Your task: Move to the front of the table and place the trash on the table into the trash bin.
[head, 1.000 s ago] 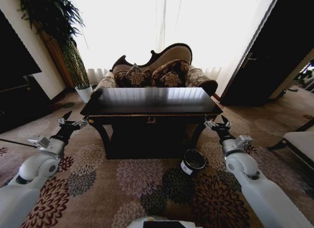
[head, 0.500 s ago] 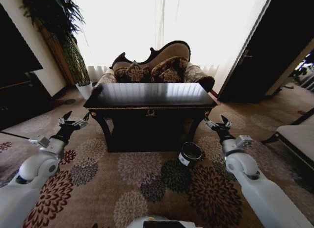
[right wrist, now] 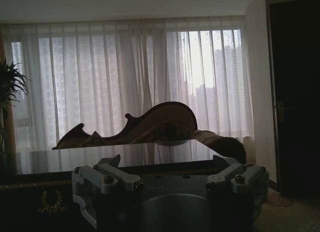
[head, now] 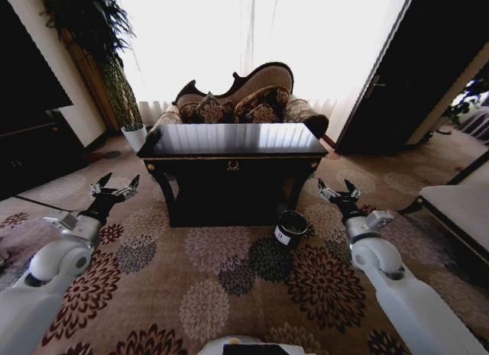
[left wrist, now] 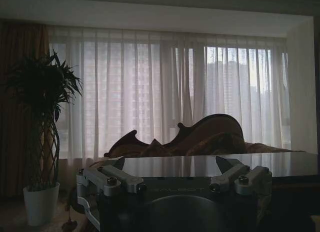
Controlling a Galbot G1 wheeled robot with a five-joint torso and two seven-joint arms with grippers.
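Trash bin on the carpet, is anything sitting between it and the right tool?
Nothing visible does. The trash bin stands on the carpet by the table's front right leg, and only bare floral carpet lies between it and the open right tool, held off to its right.

Dark glossy table, black bin (white label), floral carpet.
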